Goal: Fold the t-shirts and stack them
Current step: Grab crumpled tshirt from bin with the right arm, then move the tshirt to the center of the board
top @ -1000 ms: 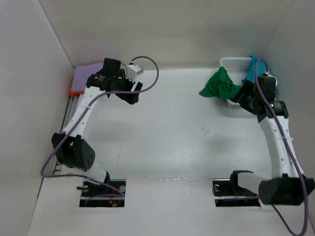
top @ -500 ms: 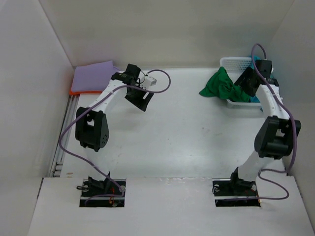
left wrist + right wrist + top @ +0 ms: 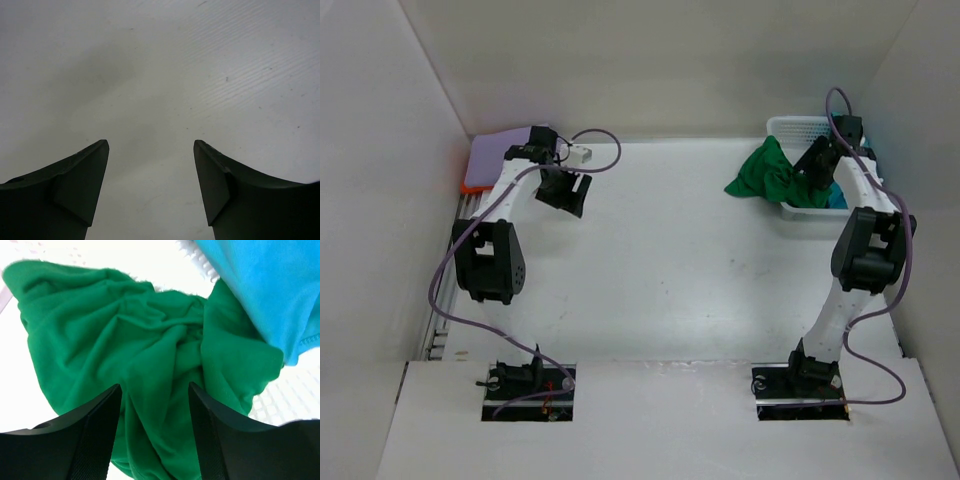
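Note:
The green t-shirt (image 3: 765,172) lies crumpled, draped over the left rim of the white mesh basket (image 3: 798,127) onto the table. The teal t-shirt (image 3: 836,199) shows only as a bit in the basket behind the right arm. The lavender t-shirt (image 3: 500,155) lies folded at the back left on the orange t-shirt (image 3: 470,186), of which only an edge shows. My right gripper (image 3: 810,170) is open just above the green t-shirt (image 3: 125,340), with the teal t-shirt (image 3: 265,285) to its right. My left gripper (image 3: 565,192) is open and empty over bare table (image 3: 150,75), right of the lavender t-shirt.
The basket's mesh (image 3: 287,395) shows under the shirts in the right wrist view. White walls close in the table on the left, back and right. A metal rail (image 3: 460,215) runs along the left wall.
My left gripper swung right and then back left toward the lavender t-shirt, still open. My right gripper moved back from the basket's front to over the green t-shirt.

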